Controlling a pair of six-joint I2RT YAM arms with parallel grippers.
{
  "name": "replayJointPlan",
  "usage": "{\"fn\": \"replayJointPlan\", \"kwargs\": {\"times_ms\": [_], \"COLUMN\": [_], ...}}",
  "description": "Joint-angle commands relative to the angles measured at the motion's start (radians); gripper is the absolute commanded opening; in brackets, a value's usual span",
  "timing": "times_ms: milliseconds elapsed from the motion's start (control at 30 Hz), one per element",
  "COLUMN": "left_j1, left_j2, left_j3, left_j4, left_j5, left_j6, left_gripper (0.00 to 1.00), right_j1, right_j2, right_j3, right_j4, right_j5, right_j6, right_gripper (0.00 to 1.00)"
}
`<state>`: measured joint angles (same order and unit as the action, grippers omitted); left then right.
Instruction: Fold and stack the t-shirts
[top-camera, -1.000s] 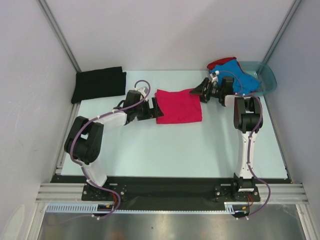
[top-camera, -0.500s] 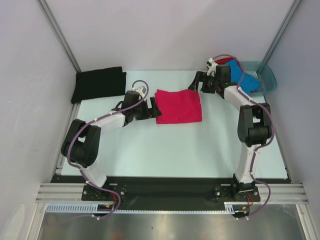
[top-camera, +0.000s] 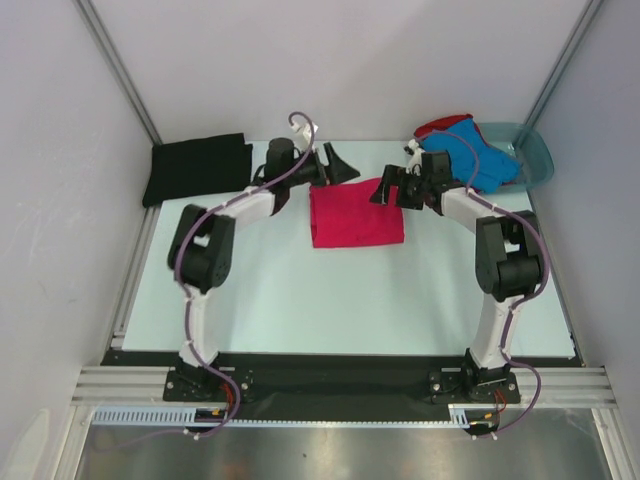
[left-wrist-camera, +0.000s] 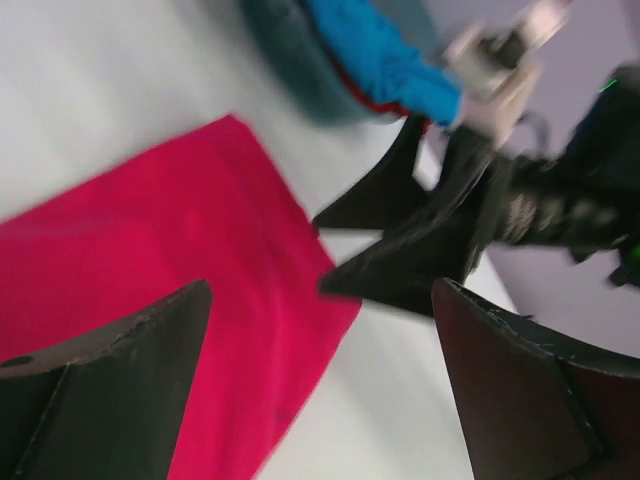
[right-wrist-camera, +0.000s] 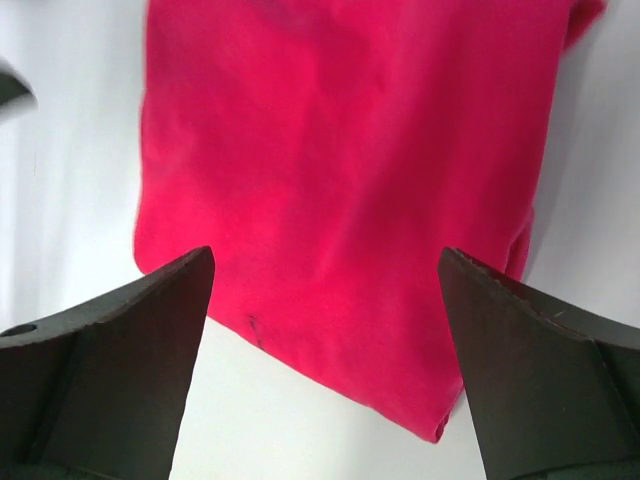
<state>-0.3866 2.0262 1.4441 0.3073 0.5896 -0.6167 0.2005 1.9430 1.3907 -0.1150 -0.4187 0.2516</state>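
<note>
At the far left of the table (top-camera: 300, 290), the black shirt (top-camera: 198, 168) lies where it lay a second ago. The left gripper (top-camera: 348, 170) has left the left edge of the pink shirt (top-camera: 357, 215) and swung to that shirt's far left corner, with its arm reaching farther up the table. The right gripper (top-camera: 382, 190) has shifted slightly left and nearer at the far right corner, and its jaws have stayed wide open. The pink shirt itself has not shifted.

Condition of items: the black shirt is folded into a flat rectangle. The pink shirt is folded into a near-square, smooth, with a small dark fleck showing in the right wrist view. The blue shirt (top-camera: 475, 160) and the red shirt (top-camera: 440, 125) are bunched, unfolded, spilling over the rim of the teal basin (top-camera: 537, 160) at the far right.

Position against the tools: the pink shirt lies mid-table, just near of both grippers. Each gripper stands with jaws wide and grips nothing, one at each far corner, tips facing each other. Neither touches the cloth.
</note>
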Motion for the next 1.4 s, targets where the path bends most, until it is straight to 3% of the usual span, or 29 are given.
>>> {"fn": "replayJointPlan", "kwargs": {"times_ms": [0,67,133,267,500,700,900,1233,1367], "left_j1": [0.015,0.018,0.018,0.031,0.055,0.061,0.061,0.020,-0.018], "left_j2": [0.193,0.290,0.318,0.335,0.241,0.221,0.163,-0.124,-0.176], "left_j3": [0.143,0.228,0.225,0.190,0.127,0.191,0.187,-0.062,-0.131], "left_j4": [0.251,0.286,0.340,0.294,-0.052,-0.247,-0.206,-0.073,-0.030], "left_j5": [0.237,0.265,0.265,0.250,0.046,-0.103,-0.103,-0.017,0.062], "left_j6": [-0.248,-0.300,-0.357,-0.354,-0.024,0.126,0.167,0.153,0.082], "left_gripper": [0.97,0.96,0.95,0.95,0.97,0.98,0.99,1.00,1.00], "right_j1": [-0.030,-0.039,-0.047,-0.056,-0.050,-0.044,-0.032,-0.010,-0.003], "right_j2": [0.034,0.048,0.056,0.070,0.057,0.037,-0.033,-0.179,-0.190], "right_j3": [-0.059,-0.071,-0.093,-0.094,-0.110,-0.124,-0.159,-0.182,-0.183], "right_j4": [0.147,0.172,0.201,0.195,0.118,0.048,0.044,0.060,0.057], "right_j5": [-0.127,-0.184,-0.202,-0.216,-0.111,-0.028,0.017,-0.028,-0.052], "right_j6": [0.100,0.126,0.138,0.143,0.100,0.080,0.048,0.038,0.051], "right_gripper": [1.00,1.00,1.00,1.00,1.00,1.00,1.00,1.00,1.00]}}
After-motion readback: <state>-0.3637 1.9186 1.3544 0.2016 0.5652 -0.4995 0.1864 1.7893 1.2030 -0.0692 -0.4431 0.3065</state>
